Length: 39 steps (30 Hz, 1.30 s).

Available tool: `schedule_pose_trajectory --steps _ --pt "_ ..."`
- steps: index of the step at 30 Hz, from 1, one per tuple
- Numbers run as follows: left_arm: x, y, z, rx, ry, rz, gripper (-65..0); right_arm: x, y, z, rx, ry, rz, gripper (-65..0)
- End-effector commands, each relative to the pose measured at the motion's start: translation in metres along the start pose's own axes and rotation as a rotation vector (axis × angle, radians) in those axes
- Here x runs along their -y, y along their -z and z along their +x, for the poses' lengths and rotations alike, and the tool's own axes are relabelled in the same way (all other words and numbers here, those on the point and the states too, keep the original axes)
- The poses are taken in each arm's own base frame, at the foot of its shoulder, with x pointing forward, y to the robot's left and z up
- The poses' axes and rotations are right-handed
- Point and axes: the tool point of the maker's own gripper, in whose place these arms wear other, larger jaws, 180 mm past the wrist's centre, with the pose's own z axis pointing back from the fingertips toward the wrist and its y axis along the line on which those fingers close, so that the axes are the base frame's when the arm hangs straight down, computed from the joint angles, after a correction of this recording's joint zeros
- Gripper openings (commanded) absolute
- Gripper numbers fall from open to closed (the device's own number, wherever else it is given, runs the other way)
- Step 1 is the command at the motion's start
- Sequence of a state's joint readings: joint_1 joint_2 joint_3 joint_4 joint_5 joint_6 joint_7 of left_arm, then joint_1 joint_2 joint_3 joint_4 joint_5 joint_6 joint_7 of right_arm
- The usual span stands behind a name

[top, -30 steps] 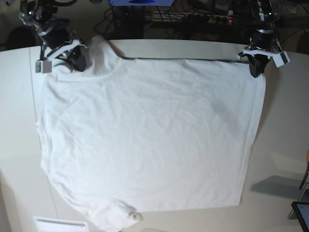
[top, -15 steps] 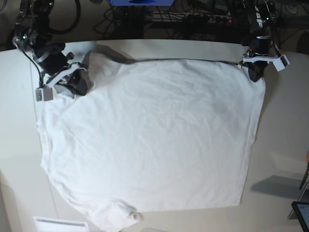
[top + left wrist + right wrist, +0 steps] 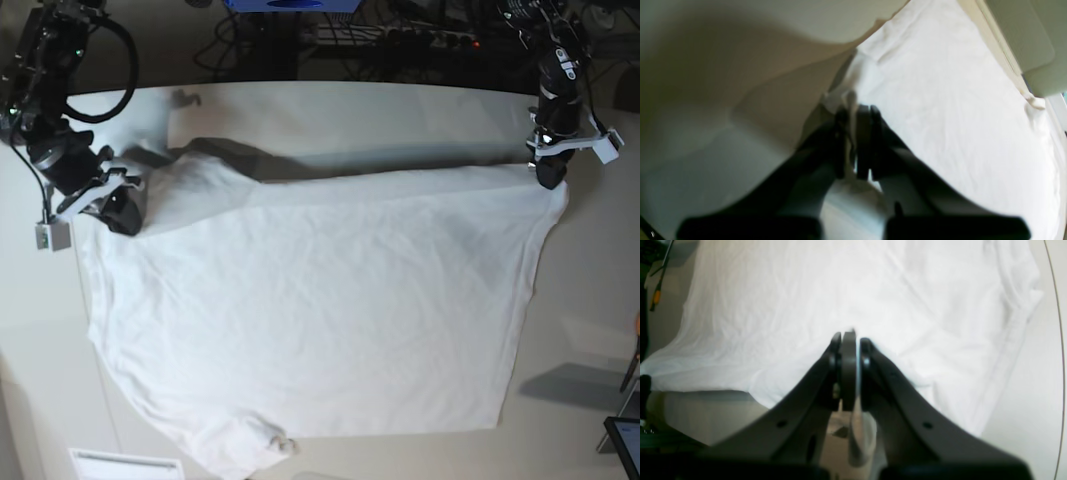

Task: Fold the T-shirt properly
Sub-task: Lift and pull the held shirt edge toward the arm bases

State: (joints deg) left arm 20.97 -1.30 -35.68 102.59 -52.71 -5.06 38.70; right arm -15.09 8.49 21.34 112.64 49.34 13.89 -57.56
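**Two claws hold the far edge of the shirt**

The shirt (image 3: 310,310) is white and lies spread out on the pale worktop (image 3: 590,300). It covers most of the middle of the worktop. It has soft wrinkles all over. One short sleeve lies bunched near the front edge of the worktop, to the left in the base view.

The far edge of the shirt is lifted off the worktop at both ends. A dark shadow lies on the worktop just behind that lifted edge.

The left claw (image 3: 548,172) is at the far right corner of the shirt in the base view. Its jaws are closed tight on the shirt's corner. In the left wrist view, a thin fold of white cloth sits pinched in the left claw (image 3: 853,113), between the two dark fingers (image 3: 840,133). The rest of the shirt (image 3: 957,110) spreads away to the right of it.

The right claw (image 3: 122,212) is at the far left corner of the shirt in the base view. It is closed on the cloth too. In the right wrist view, the right claw (image 3: 850,340) has its jaws pressed together, with a bit of white cloth poking out at the tips. The shirt (image 3: 840,290) hangs and spreads out beyond it.

The two claws are well apart, one at each end of the far edge. Dark cables (image 3: 400,40) lie behind the worktop.
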Motion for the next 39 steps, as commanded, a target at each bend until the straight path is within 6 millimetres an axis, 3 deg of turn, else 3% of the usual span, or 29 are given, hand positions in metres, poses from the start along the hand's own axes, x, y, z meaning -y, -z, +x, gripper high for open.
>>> schedule_pose_trajectory --steps 1,16,21,29,33,37,39 --pt "0.007 0.001 0.012 0.032 0.003 -0.016 -65.0 -0.005 -0.001 0.014 0.043 -0.019 0.017 -64.7" --pt "0.038 0.024 0.028 0.042 -0.085 -0.053 -65.0 0.007 0.016 0.024 0.049 0.022 0.014 -64.7" --pt "0.049 0.031 0.039 0.07 -0.102 -0.078 -65.0 0.016 0.022 0.018 0.032 0.055 0.005 -64.7" --pt "0.037 0.049 0.029 0.032 -0.148 -0.049 -65.0 0.022 0.028 0.019 0.025 0.076 0.002 -64.7" --pt "0.037 0.056 0.036 0.038 -0.148 -0.052 -65.0 0.022 0.031 0.022 0.03 0.079 0.004 -64.7" --pt "0.043 0.061 0.044 0.051 -0.142 -0.062 -65.0 0.024 0.035 0.023 0.03 0.088 0.003 -64.7" --pt "0.051 0.065 0.039 0.034 -0.087 -0.06 -65.0 0.026 0.036 0.025 0.028 0.076 -0.008 -64.7"
